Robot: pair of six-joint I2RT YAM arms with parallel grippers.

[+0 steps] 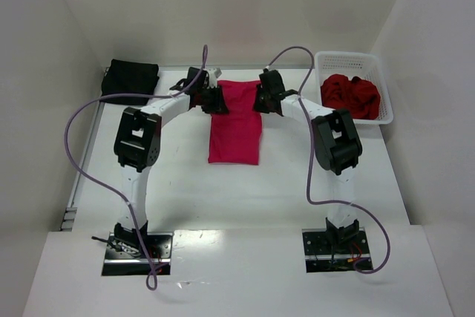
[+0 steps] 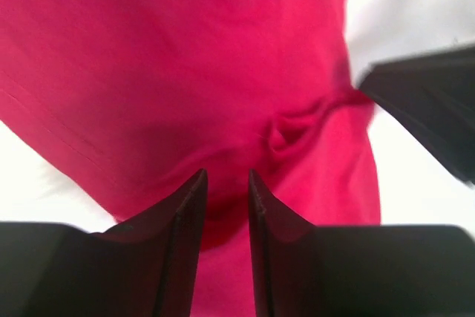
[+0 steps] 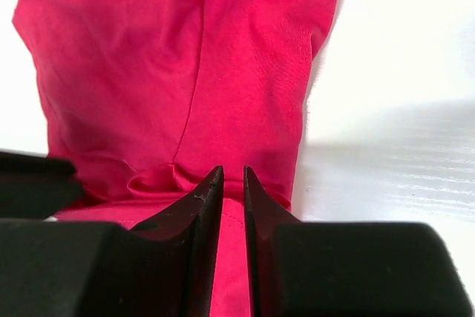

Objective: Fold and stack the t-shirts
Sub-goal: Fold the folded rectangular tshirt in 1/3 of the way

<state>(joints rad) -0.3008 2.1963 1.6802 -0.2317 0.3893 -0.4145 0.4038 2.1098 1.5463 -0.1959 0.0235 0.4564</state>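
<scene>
A crimson-pink t-shirt lies folded into a long strip at the table's middle, running from the far side toward me. My left gripper is at its left edge, about a third of the way down from the far end. In the left wrist view the shirt fills the frame and the gripper stands open just over it, with cloth showing through the gap. My right gripper is at the right edge, about a third of the way down from the far end. In the right wrist view the gripper is nearly closed on the shirt, which puckers at the fingertips.
A folded black t-shirt lies at the far left. A white lattice basket at the far right holds crumpled darker red t-shirts. White walls close in the table on three sides. Purple cables loop from both arms.
</scene>
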